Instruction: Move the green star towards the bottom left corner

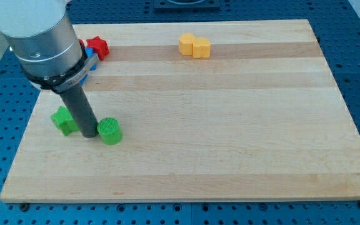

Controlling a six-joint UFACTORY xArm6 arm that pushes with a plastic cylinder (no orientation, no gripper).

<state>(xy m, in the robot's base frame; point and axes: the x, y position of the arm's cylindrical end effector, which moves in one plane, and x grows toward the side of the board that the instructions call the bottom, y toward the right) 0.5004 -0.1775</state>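
Observation:
The green star (62,119) lies near the left edge of the wooden board (230,144), partly hidden behind my rod. My tip (89,134) rests on the board just right of the star and just left of a green round block (110,130), between the two. Whether the tip touches either block cannot be told.
A red star (97,46) sits at the top left, with a blue block (90,57) mostly hidden under the arm beside it. Two yellow blocks (194,45) sit touching at the top middle. The board's left edge is close to the green star.

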